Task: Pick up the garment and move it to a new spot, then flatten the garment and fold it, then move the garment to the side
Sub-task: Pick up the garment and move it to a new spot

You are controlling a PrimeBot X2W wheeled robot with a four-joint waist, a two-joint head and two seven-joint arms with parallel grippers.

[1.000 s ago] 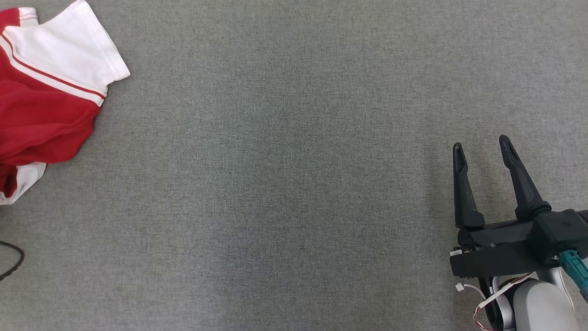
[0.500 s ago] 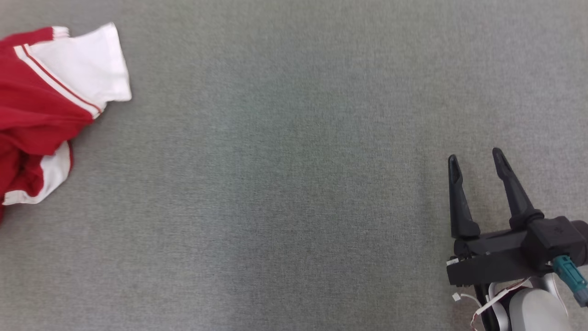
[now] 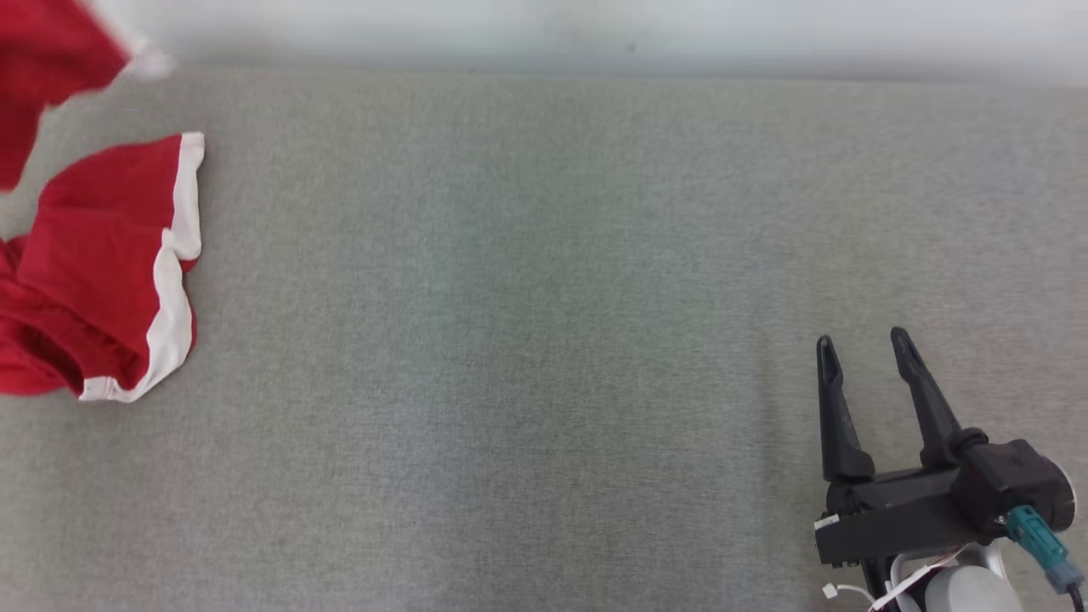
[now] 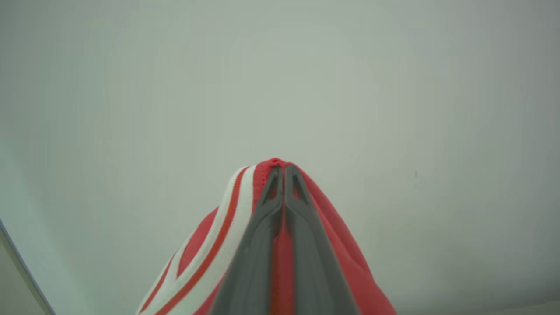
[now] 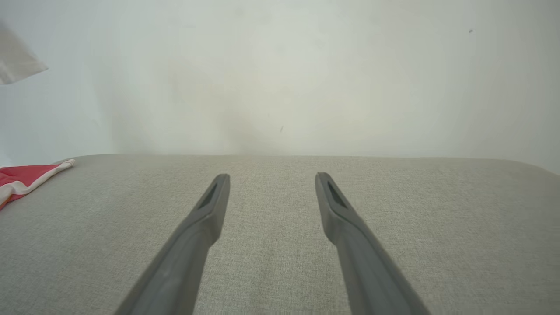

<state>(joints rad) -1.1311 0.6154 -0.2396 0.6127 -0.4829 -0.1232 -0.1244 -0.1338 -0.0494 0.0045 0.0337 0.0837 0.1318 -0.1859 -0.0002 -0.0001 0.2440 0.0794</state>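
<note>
Garment (image 3: pixel 93 272): red top with white trim and striped white banding.
Location: far left of the grey fabric surface (image 3: pixel 544 340), running off the left edge of the head view. The lower part lies crumpled on the surface. An upper part, blurred, is raised at the top left corner in front of the pale wall (image 3: pixel 595 30).
Orientation: long axis runs roughly up and down the head view. The white-edged border faces right and slants from upper right to lower left.
Left gripper (image 4: pixel 283 168): fingers pressed together, pinching a fold of the garment (image 4: pixel 345 262) at their tips. The cloth drapes away on both sides of the fingers, striped band on the left and plain red on the right.
Right gripper (image 3: pixel 862 340): lower right of the head view, well apart from the garment. Fingers spread wide, nothing between them, pointing toward the wall. In its own wrist view the gripper (image 5: pixel 272 176) sits over bare surface, with a corner of the garment (image 5: pixel 26 179) at the far left.
</note>
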